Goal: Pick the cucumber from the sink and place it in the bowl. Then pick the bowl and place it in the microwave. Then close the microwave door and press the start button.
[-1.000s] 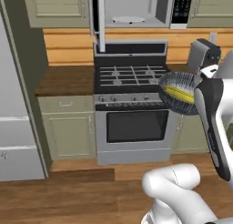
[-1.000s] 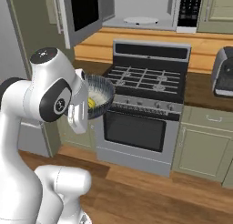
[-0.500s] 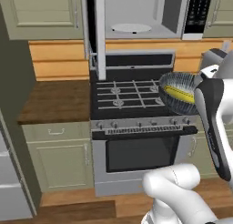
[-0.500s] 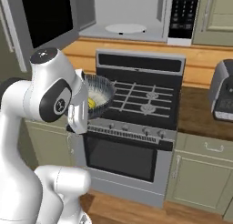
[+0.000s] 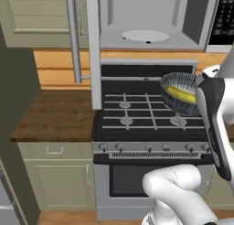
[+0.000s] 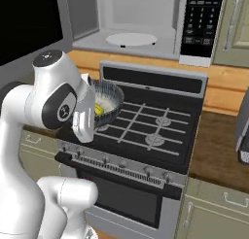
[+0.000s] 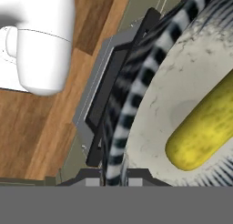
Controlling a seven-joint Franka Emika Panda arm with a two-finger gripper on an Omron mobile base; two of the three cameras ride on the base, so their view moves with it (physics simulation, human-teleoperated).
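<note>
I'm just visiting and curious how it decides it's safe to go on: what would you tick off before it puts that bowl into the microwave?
1. Cucumber lies inside the bowl: ok.
2. End effector grips the bowl's rim, in the hand view: ok.
3. Bowl carried level so the cucumber cannot roll out: not ok, it looks tilted in both base views.
4. Microwave door swung wide open: ok.
5. Turntable inside the microwave free of other things: ok.
6. Bowl high enough to clear the microwave's floor: not ok, it hangs over the stove, below the opening.
</note>
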